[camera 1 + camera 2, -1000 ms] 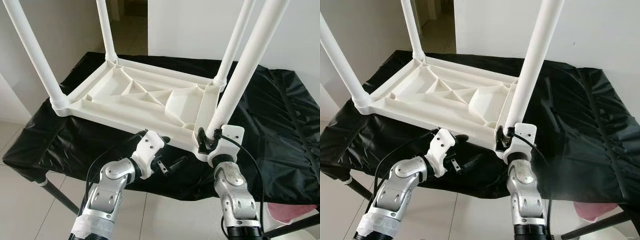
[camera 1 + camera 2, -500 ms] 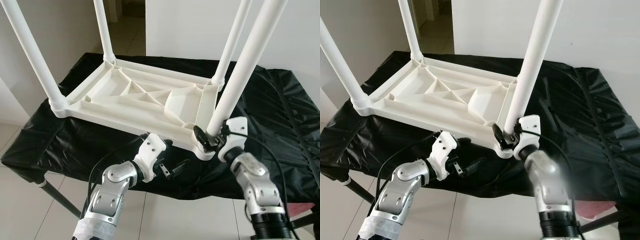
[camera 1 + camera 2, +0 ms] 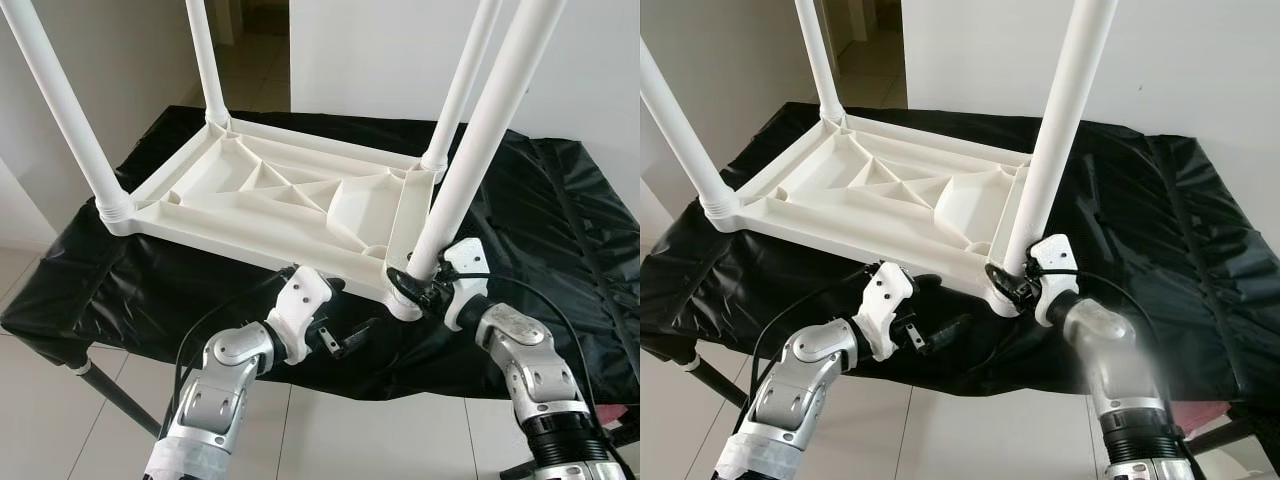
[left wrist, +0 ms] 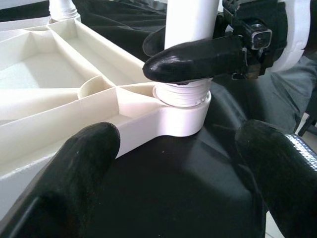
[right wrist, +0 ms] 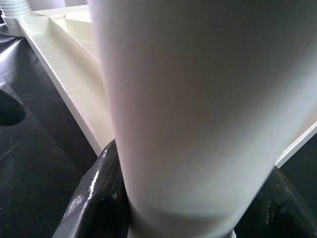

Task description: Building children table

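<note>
Children's table (image 3: 280, 195), white plastic, lies upside down on the counter (image 3: 560, 230), which is draped in black sheeting. Ribbed underside faces up; four white legs stand upward from the corner sockets.

Key relation: near-right leg (image 3: 470, 150) rises from the corner socket (image 3: 405, 300) closest to the robot. Its long axis runs up and slightly to the robot's right, out of the top of the head views. The right arm is the nearer one to it by far.

Right gripper (image 3: 415, 287): clamped around the foot of this leg, just above the threaded collar. In the left wrist view one black finger (image 4: 198, 62) lies across the front of the leg, right over the white collar (image 4: 181, 94). In the right wrist view the leg passes between both fingers. Right forearm comes in from the robot's right, low, wrist cocked inward toward the socket.

Left gripper (image 3: 340, 335): released, fingers spread, holding nothing. It hovers just off the counter's near edge, beside the tabletop's near rim, pointing toward the same corner. Left elbow bent, forearm raised.

Judgement: leg is being seated or twisted tight in its socket; any turn must go around the leg's long axis. Thread still shows at the collar, so possibly not fully home.
</note>
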Robot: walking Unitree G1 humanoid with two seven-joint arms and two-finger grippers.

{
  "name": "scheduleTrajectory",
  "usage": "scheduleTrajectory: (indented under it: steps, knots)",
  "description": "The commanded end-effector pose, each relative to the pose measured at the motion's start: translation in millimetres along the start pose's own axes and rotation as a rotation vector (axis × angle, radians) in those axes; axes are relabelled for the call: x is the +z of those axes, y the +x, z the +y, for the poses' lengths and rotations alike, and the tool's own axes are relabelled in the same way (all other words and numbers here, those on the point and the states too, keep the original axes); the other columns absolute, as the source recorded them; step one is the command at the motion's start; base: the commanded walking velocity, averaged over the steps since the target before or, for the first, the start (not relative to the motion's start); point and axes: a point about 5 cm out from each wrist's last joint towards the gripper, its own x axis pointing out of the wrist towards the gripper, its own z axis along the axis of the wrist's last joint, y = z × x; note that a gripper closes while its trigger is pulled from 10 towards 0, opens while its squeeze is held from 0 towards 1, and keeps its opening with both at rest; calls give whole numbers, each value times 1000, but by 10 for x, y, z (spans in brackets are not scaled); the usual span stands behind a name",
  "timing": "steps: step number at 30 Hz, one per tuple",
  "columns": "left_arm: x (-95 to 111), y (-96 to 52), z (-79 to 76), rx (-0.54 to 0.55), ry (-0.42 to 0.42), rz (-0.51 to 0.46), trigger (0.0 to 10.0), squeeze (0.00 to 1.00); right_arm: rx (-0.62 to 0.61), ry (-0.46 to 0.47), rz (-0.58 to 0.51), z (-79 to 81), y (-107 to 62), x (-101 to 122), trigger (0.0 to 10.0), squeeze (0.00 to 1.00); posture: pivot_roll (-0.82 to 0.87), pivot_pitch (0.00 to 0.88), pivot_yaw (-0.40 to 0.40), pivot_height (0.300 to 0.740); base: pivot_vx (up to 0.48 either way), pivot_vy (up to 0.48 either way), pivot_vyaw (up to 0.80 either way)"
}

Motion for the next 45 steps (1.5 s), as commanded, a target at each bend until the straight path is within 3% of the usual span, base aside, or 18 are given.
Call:
scheduleTrajectory:
  steps: [1, 6, 7, 12, 17, 23, 27, 29, 30, 31, 36, 41, 42, 45]
  knots:
    - [-19, -37, 62, 144, -6, 6, 10000, 0, 22, -8, 15, 9, 12, -25, 0, 0, -41, 57, -14, 740, 0, 0, 0]
    - [-21, -40, 59, 144, -7, 6, 10000, 0, 11, -2, 16, 8, 9, -35, 0, 0, -42, 57, -13, 740, 0, 0, 0]
    - [-22, -42, 60, 145, -8, 7, 10000, 0, -7, 14, 13, 10, 14, -39, 10000, 0, -43, 59, -10, 740, 0, 0, 0]
    - [-20, -38, 68, 145, -8, 7, 10000, 0, -63, 39, 8, 34, 40, -32, 10000, 0, -44, 61, -13, 740, 0, 0, 0]
    - [-19, -20, 66, 147, -14, 3, 10000, 0, -216, 104, 13, 173, 93, -26, 10000, 0, -53, 61, -9, 740, 0, 0, 0]
    - [-29, -17, 53, 140, -15, 6, 10000, 0, -371, 159, 34, 183, 84, -35, 10000, 0, -57, 60, -4, 740, 0, 0, 0]
    - [-26, -7, 60, 131, -15, 7, 10000, 0, -619, 209, 44, 310, 45, -58, 10000, 0, -62, 63, 1, 740, 0, 0, 0]
    - [-25, -4, 61, 130, -14, 7, 10000, 0, -668, 217, 46, 349, 39, -58, 10000, 0, -62, 63, 1, 740, 0, 0, 0]
    - [-15, -3, 62, 131, -13, 5, 10000, 0, -769, 230, 48, 396, 7, -48, 10000, 0, -60, 65, -2, 740, 0, 0, 0]
    - [-13, -4, 62, 132, -14, 5, 10000, 0, -792, 233, 50, 403, -3, -44, 10000, 0, -60, 65, -2, 740, 0, 0, 0]
    - [-22, -7, 51, 129, -16, 6, 10000, 0, -737, 281, 44, 499, 77, -24, 10000, 0, -59, 65, 1, 740, 0, 0, 0]
    - [-19, -8, 53, 127, -16, 6, 10000, 0, -724, 257, 32, 477, 64, 16, 10000, 0, -60, 65, 2, 740, 0, 0, 0]
    - [-17, -9, 57, 127, -15, 5, 10000, 0, -724, 249, 28, 469, 57, 27, 10000, 1000, -60, 67, -1, 740, 0, 0, 0]
    - [-15, -12, 62, 129, -13, 5, 10000, 0, -725, 254, 17, 457, 45, 41, 10000, 1000, -60, 68, 0, 740, 0, 0, 0]
